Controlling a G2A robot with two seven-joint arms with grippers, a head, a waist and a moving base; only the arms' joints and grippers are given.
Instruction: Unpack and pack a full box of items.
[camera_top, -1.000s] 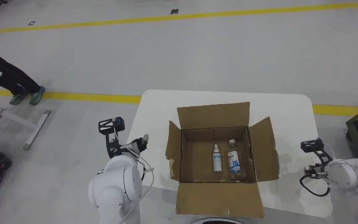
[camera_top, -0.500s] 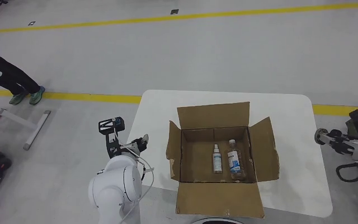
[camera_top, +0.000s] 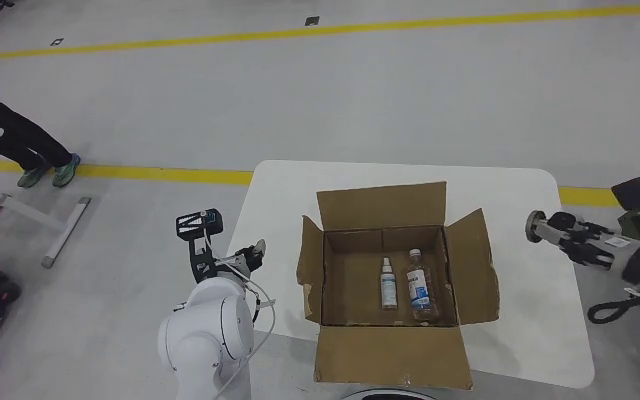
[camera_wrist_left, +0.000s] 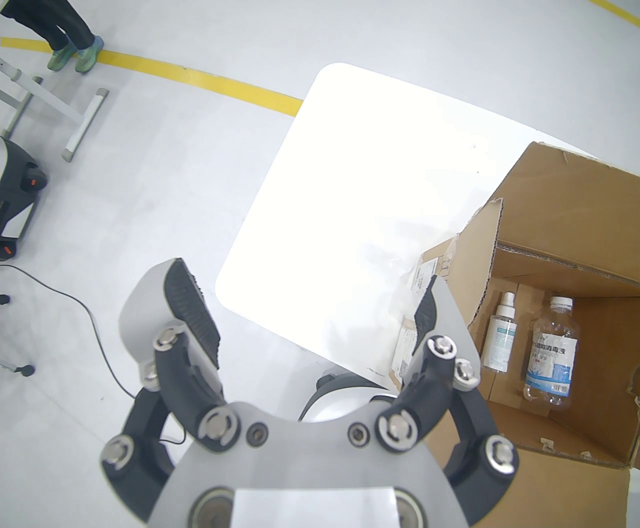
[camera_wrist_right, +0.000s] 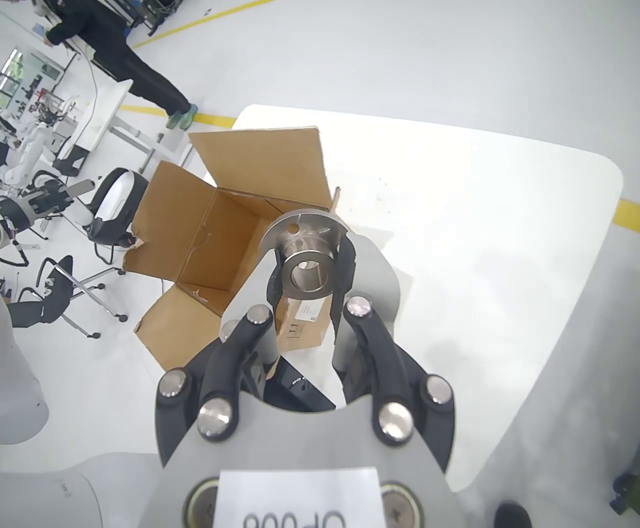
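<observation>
Packing the metal flange (camera_wrist_right: 306, 250) into the box (camera_top: 390, 355)
Top view: box on the table (camera_top: 290, 190), two bottles (camera_top: 418, 287) lying inside; right tool (camera_top: 555, 230) hangs beyond its right flap. Left wrist view: left tool (camera_wrist_left: 305, 295) gapes apart, empty. Right wrist view: right tool clamped on the metal flange; best clear the flap, then lower beside the bottles.

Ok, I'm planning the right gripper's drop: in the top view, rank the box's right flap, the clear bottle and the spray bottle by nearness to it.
From the right gripper, holding a metal part:
1. Right flap, the side of the box toward the gripper.
2. Clear bottle, lying in the box.
3. Spray bottle, just left of the clear one.
</observation>
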